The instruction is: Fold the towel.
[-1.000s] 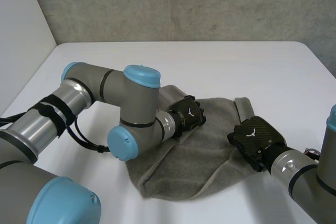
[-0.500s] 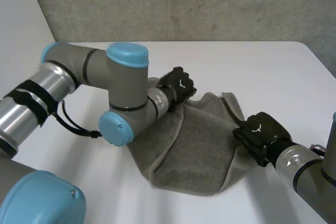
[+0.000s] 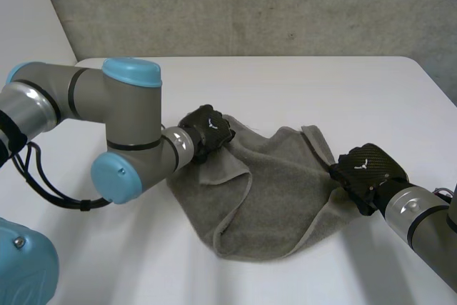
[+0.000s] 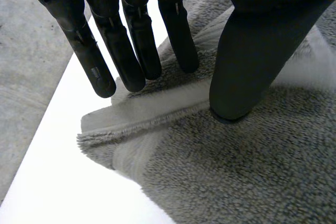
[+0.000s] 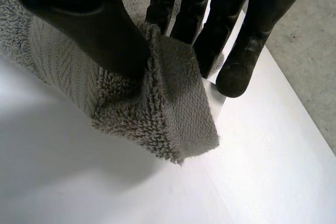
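The grey towel (image 3: 278, 191) lies rumpled in the middle of the white table (image 3: 300, 83), bunched into loose folds. The left arm bends at its elbow and reaches in from the left. The left hand (image 3: 207, 130) sits at the towel's far left corner. In the left wrist view its fingers (image 4: 134, 51) are straight and close together along the hem, with the thumb (image 4: 252, 61) standing apart from them, so the edge is not pinched between. The right arm comes in low from the near right, and the right hand (image 3: 368, 171) is on the towel's right edge. Its thumb (image 5: 89, 19) and fingers (image 5: 210, 19) clamp a doubled-over corner just above the table.
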Robot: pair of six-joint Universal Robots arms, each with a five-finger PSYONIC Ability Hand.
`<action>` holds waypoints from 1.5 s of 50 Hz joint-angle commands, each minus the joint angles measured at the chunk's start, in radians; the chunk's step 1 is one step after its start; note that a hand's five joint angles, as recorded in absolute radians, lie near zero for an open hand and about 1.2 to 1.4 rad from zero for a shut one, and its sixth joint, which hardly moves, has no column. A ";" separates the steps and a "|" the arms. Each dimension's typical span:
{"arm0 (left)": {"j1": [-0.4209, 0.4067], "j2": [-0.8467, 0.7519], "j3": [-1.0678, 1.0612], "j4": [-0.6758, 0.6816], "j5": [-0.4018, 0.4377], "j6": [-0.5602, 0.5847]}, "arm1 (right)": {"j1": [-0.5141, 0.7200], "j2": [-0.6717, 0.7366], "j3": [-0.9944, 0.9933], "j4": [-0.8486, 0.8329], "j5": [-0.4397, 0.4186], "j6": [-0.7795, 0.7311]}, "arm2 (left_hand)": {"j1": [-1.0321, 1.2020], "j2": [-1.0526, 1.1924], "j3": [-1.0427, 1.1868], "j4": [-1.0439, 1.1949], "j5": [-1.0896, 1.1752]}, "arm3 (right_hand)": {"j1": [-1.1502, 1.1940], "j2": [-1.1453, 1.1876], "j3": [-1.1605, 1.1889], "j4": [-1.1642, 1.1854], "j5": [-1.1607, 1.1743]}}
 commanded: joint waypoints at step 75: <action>-0.158 -0.024 -0.237 0.450 -0.115 -0.355 | 0.003 0.027 0.013 -0.002 -0.002 -0.009 | 0.009 0.009 0.009 0.008 0.013 | 0.070 0.066 0.077 0.055 0.060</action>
